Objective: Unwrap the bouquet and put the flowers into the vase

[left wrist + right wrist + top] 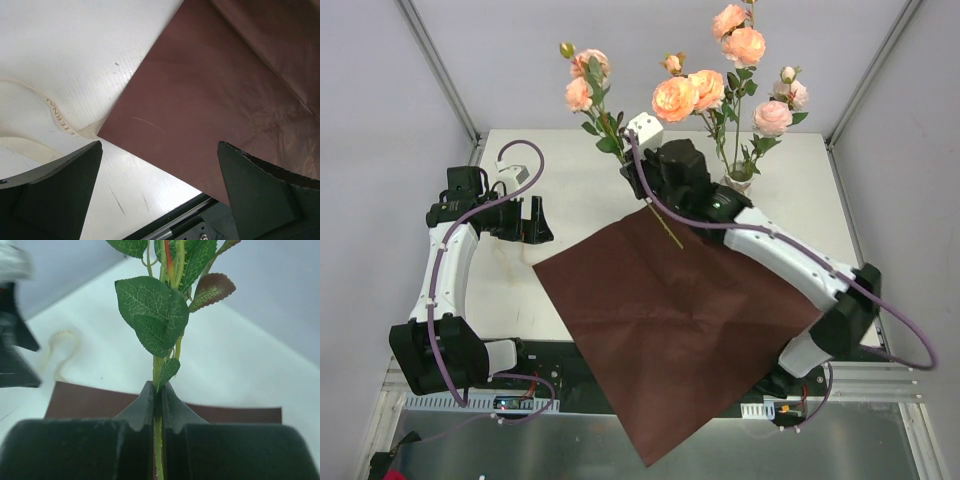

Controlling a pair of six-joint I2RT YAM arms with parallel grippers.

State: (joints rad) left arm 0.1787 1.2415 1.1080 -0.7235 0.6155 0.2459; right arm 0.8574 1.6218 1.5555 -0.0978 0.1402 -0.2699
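Your right gripper (pixel 638 182) is pressed together on one rose stem (pixel 611 128) — in the wrist view its two fingers (pixel 142 407) pinch the thin green stalk between them, with leaves (pixel 152 315) rising just above the tips. That stem stands tilted, its peach blooms up and to the far left, its lower end hanging over the far corner of the maroon paper (pixel 670 320). The vase (pixel 738 183) sits at the far right of the worktop (pixel 560 170), mostly hidden behind the right arm, and it holds several flowers (pixel 720 80) standing upright, just right of the stem you are holding. The paper lies unfolded and flat, turned like a diamond, with its near corner reaching out past the worktop's near edge. Your left gripper (pixel 525 222) is spread wide and holds nothing — it hovers over the paper's left corner. The cream ribbon (pixel 60 120) lies loose on the worktop just left of that corner, one end reaching the paper's edge.
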